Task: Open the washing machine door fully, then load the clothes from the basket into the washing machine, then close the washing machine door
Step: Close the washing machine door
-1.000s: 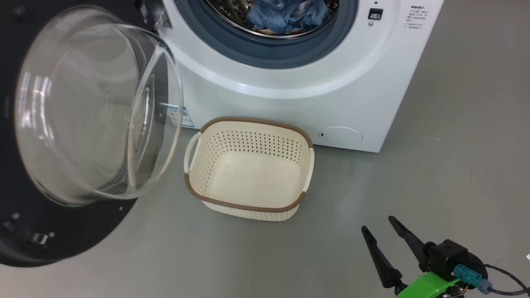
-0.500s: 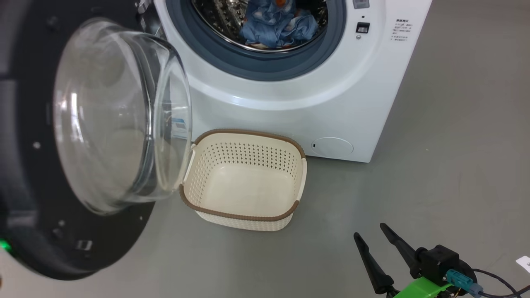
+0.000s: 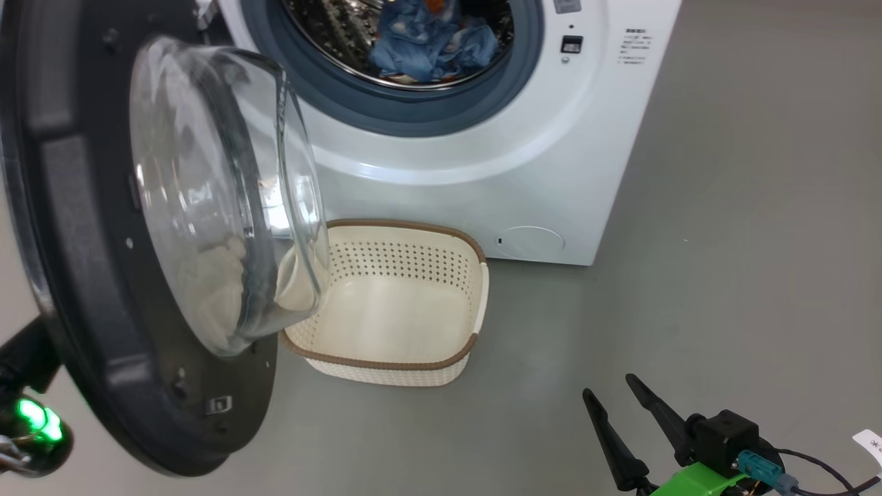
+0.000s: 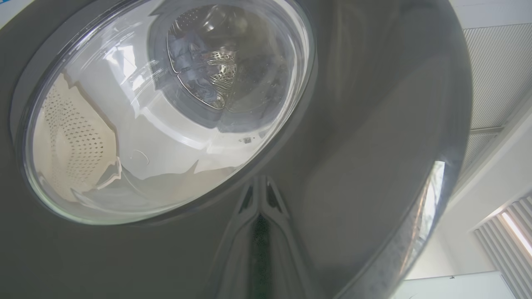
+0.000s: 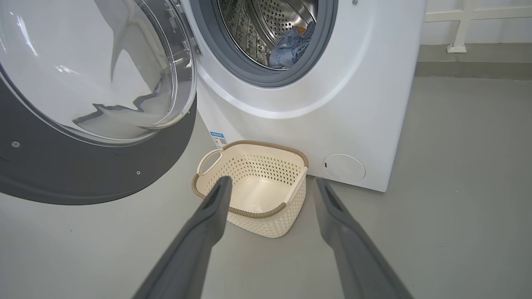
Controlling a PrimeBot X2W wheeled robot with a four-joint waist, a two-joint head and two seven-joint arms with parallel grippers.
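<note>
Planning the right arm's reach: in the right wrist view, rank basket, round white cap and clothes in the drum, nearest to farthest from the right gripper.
From the right gripper, jaws open:
1. basket, on the floor, straight ahead.
2. round white cap, low on the washing machine front, to the right.
3. clothes, high inside the drum.

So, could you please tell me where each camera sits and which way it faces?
Head view: high on the head, facing forward and down at the washing machine, washing machine door and empty basket; open right gripper at lower right.
Left wrist view: close to the door's outer face, looking through its glass; shut left gripper at bottom.
Right wrist view: low, facing the basket between its own open fingers.
Shared: all three show basket and drum.
</note>
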